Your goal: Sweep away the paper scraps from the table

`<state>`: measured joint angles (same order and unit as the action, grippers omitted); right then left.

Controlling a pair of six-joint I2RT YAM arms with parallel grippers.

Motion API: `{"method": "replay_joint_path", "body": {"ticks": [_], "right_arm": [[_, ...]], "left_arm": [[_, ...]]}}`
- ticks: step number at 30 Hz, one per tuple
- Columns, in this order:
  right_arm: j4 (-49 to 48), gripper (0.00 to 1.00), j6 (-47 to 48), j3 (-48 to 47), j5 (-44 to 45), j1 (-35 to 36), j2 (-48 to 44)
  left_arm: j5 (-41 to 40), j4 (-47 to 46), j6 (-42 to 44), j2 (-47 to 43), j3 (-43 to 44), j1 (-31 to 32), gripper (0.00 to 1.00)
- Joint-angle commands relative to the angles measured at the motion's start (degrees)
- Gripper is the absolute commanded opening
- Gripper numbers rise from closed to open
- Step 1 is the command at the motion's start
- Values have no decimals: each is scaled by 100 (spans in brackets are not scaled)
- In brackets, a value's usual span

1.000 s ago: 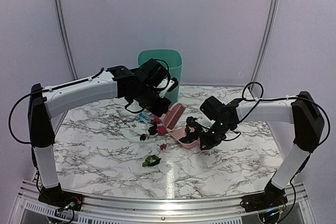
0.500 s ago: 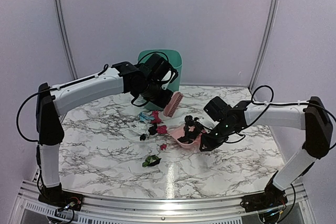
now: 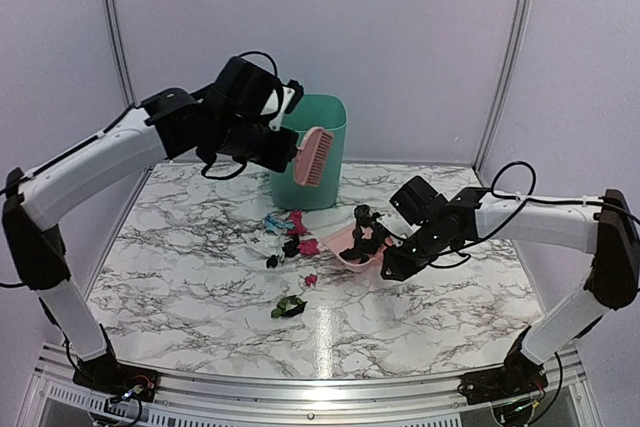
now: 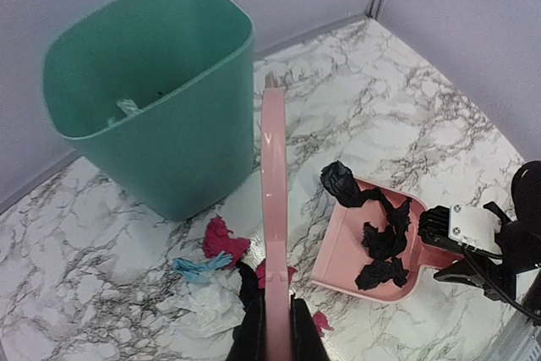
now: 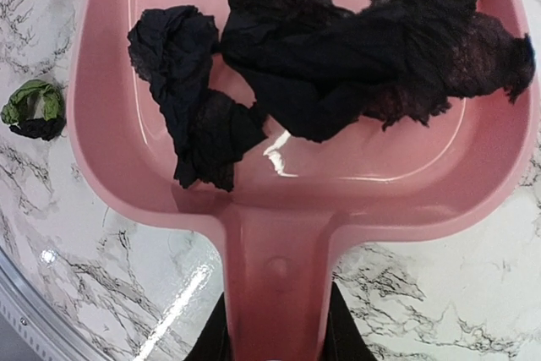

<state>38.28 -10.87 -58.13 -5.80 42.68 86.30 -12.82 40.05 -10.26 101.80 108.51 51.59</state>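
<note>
Several paper scraps (image 3: 293,235), magenta, light blue and black, lie on the marble table (image 3: 190,267) in front of the bin. A green-and-black scrap (image 3: 289,307) lies nearer the front, and in the right wrist view (image 5: 34,109) it shows beside the pan. Black scraps (image 5: 338,48) fill the pink dustpan (image 5: 296,179). My right gripper (image 5: 275,346) is shut on the pan's handle, and the pan (image 3: 352,247) is tilted up off the table. My left gripper (image 4: 275,331) is shut on the pink brush (image 4: 273,209), which hangs high (image 3: 314,157) before the bin.
A teal waste bin (image 3: 285,192) stands at the back centre, a little debris in its bottom (image 4: 127,107). Wall panels close in the back and sides. The metal front edge (image 3: 300,387) runs along the near side.
My left arm has raised the brush higher in front of the bin. The right gripper has raised and tipped the dustpan slightly.
</note>
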Motion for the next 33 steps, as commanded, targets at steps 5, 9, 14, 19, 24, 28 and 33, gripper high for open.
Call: {"method": "replay_joint_path", "body": {"ticks": [5, 9, 14, 19, 24, 28, 33], "right_arm": [[622, 0, -4, -889, 773, 86, -224], [951, 0, 61, -1379, 1025, 84, -181], [1270, 0, 125, -1961, 1212, 106, -54], [1481, 0, 194, -2491, 1261, 118, 136], [1705, 0, 235, -3027, 1218, 189, 303], [1992, 0, 302, -3609, 1119, 306, 523], [2314, 0, 395, -4428, 1027, 354, 928]], "left_arm": [[-1384, -35, -259, -1902, -1340, -18, 0], [-1899, 18, -381, -2821, -2164, -26, 0], [-2318, 198, -575, -3716, -3052, -40, 0], [-2383, 311, -798, -4419, -3762, -44, 0], [-2383, 334, -995, -4835, -4462, -43, 0], [-2370, 332, -1126, -5046, -4924, -44, 0], [-2254, 335, -1203, -5222, -5303, -43, 0]]}}
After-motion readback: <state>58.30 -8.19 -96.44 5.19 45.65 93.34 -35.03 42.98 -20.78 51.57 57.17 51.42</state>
